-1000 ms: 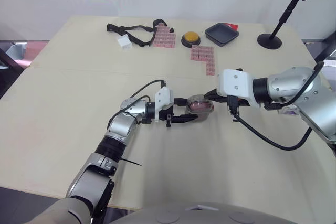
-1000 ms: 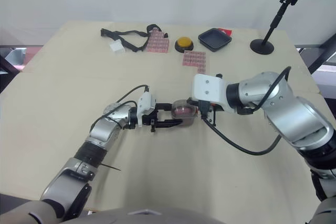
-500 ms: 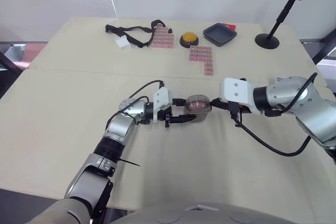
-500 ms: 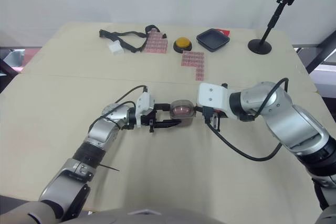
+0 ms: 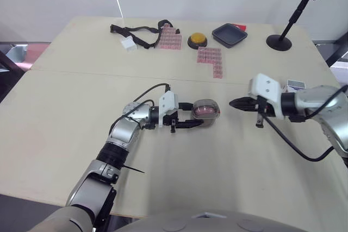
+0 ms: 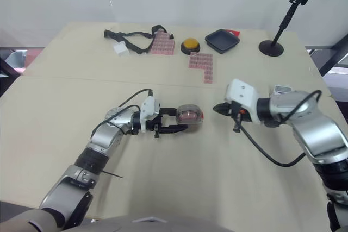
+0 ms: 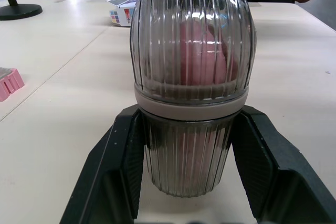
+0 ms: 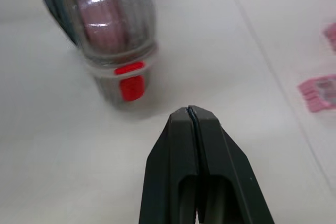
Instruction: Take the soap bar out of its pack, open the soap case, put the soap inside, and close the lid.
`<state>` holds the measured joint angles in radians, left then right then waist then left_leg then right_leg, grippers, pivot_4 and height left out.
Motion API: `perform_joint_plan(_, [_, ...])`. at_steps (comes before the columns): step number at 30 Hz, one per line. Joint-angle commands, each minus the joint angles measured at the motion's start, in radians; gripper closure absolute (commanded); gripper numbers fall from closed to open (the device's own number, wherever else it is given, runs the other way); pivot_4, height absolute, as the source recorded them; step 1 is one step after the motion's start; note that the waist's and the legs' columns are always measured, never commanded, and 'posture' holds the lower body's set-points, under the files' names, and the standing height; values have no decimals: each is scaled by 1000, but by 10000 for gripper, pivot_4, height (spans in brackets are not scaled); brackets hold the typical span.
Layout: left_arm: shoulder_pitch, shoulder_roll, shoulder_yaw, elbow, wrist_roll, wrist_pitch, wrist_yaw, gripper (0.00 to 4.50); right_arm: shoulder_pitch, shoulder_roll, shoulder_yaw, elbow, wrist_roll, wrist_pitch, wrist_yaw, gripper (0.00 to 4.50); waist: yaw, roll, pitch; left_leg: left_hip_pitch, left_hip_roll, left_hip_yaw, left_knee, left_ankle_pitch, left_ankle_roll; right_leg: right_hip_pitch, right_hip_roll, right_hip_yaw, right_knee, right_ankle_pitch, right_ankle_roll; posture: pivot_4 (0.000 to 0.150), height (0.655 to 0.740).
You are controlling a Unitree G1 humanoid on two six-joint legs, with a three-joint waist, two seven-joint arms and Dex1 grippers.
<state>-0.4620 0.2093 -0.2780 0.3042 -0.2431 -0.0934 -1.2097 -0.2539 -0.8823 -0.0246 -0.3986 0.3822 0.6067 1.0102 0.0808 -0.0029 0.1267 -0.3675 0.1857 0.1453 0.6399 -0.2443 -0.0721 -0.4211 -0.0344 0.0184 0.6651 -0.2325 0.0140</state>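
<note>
From the head, the soap case [image 5: 205, 109] sits base-down near the middle of the bench [image 5: 81, 107]. The left tool [image 5: 198, 114] pinches its lower half. The right tool [image 5: 231, 102] hangs well apart on the far side, tips aimed at the case.

In the left wrist view, the two fingers [image 7: 113, 177] press the dark ribbed base from either side, below the pale seam band [image 7: 191, 100]. The clear domed lid [image 7: 191, 30] rises free above them, with the pink soap [image 7: 202, 51] showing through it. I judge the case a light, stiff plastic shell. The ribs help the grip, but the walls are slick, so this low hold on the base is the right one and leaves the lid free.

In the right wrist view, the right tool's tips are pressed together and hold nothing. The red latch [image 8: 128, 80] faces them. The long axis seems to run along the left tool's fingers, latch end toward the right tool, though the angle makes that uncertain.
</note>
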Motion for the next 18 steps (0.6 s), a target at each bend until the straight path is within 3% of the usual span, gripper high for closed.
perform_joint_plan(1, [4,10,7,-27,-15,3,-9,25877,88,15,-92,6,54,-25,8,44706,1,0,0,0,0,0,0,0,1,0,0,0,0,0,0,1500,7338])
perform_joint_plan(3, [4,12,8,-29,-17,6,-9,25877,121,18,-108,11,87,-4,20,44706,-2,0,0,-1,0,0,0,-1,1,0,0,0,0,0,0,1500,7338])
perform_joint_plan(4, [5,12,9,-31,-20,10,-10,25877,149,32,-113,13,81,-41,19,42279,-4,0,0,0,0,0,0,-1,2,0,0,0,0,0,0,1500,7338])
perform_joint_plan(15, [-8,45,18,-122,-109,246,-49,25877,371,155,-120,80,43,-493,123,6405,-3,0,0,-2,0,0,1,-2,5,-2,-1,0,0,-3,-5,1500,7338])
perform_joint_plan(17, [-21,69,26,-171,-170,400,-55,25877,414,165,-115,88,42,-556,149,523,-4,0,0,-2,0,0,1,-2,5,-2,-1,0,0,-3,-5,1500,7338])
perform_joint_plan(18, [-29,82,34,-196,-210,500,-50,25877,429,167,-111,92,38,-581,157,523,-4,0,0,-2,0,0,1,-2,5,-2,-1,0,0,-3,-5,1500,7338])
